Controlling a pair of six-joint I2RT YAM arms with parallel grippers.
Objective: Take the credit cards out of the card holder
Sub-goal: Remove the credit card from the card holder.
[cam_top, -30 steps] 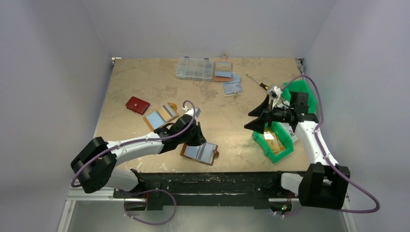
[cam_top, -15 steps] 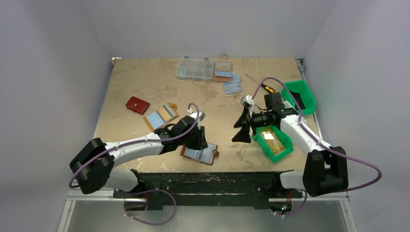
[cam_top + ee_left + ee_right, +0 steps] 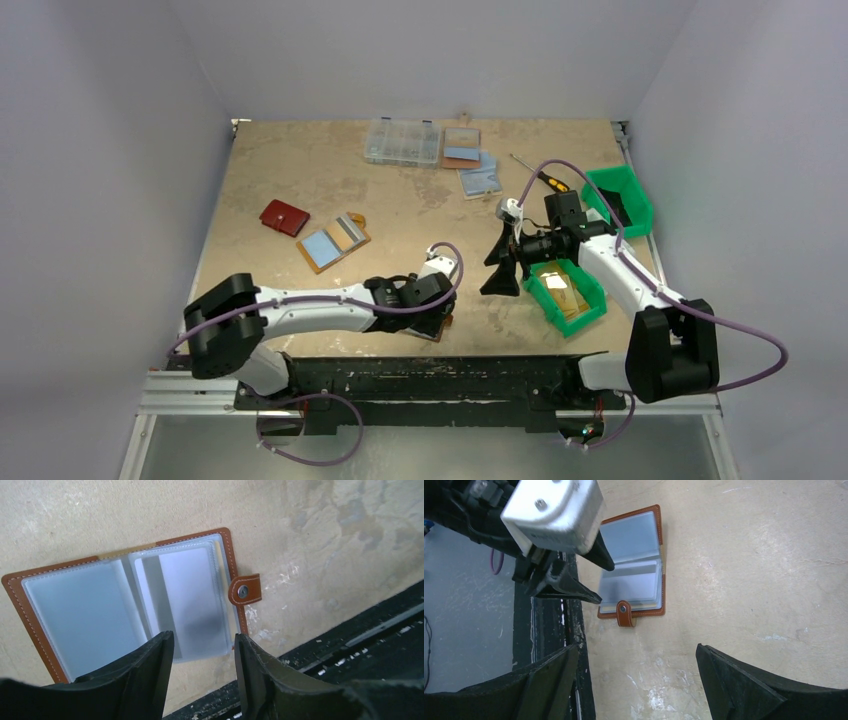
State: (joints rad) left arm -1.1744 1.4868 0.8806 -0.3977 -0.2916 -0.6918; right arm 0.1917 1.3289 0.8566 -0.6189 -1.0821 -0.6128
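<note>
The card holder [image 3: 130, 600] lies open flat near the table's front edge, brown leather with a snap tab [image 3: 244, 589]; its pale bluish sleeves look empty. My left gripper [image 3: 202, 640] hovers just above its near edge, open, with nothing between the fingers. From the top view the left gripper [image 3: 425, 300] covers most of the card holder [image 3: 443, 323]. The right wrist view shows the card holder [image 3: 634, 565] ahead of my right gripper [image 3: 636, 652], which is wide open and empty. Gold credit cards [image 3: 557, 285] lie in a green bin [image 3: 590, 300] beside the right gripper [image 3: 497, 265].
A dark red wallet [image 3: 284, 217] and a brown holder with a blue card [image 3: 333, 243] lie at the left. At the back are a clear parts box [image 3: 402, 142], another holder [image 3: 461, 148], a screwdriver [image 3: 535, 173] and a second green bin [image 3: 620, 198]. A black rail [image 3: 350, 640] borders the front edge.
My left gripper has slid right and toward the front edge over the card holder, and its jaws have opened. The right gripper moved left from the bin, then stayed still.
</note>
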